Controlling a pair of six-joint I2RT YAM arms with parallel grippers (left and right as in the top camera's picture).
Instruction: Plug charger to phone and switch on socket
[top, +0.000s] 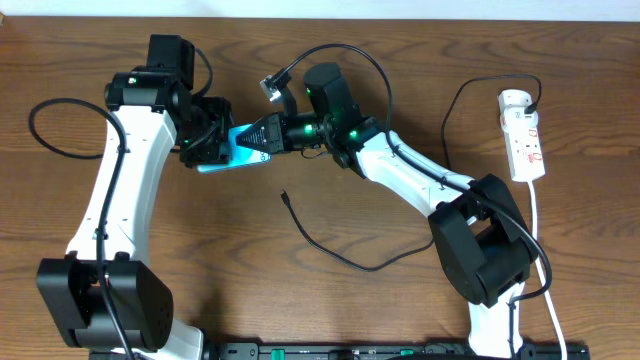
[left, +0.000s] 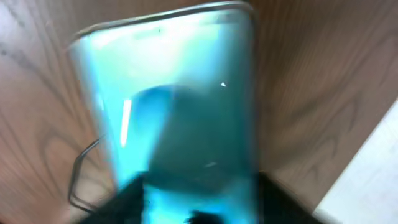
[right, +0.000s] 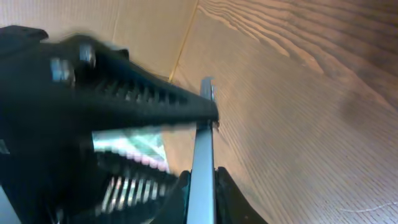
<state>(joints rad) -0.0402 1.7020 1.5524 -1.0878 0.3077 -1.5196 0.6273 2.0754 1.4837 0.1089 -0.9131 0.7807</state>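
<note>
Phone (top: 238, 150) is held above the table between both claws. Right gripper (top: 262, 135) pinches its thin edge; left gripper (top: 205, 142) is right beside it, grip unclear in the blur. Step in hand: steadying the phone. Next: fetch the charger (top: 286, 198) tip, loose nearby; socket (top: 522, 135) waits

Glossy phone (left: 174, 93) (matt wood-grain table (top: 250, 290))

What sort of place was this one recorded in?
Probably a robotics lab or test bench: a brown wood-grain table, a white-and-black left arm and right arm standing at its edge, and a narrow white power strip with red switch marks. Little beyond the tabletop shows.
</note>
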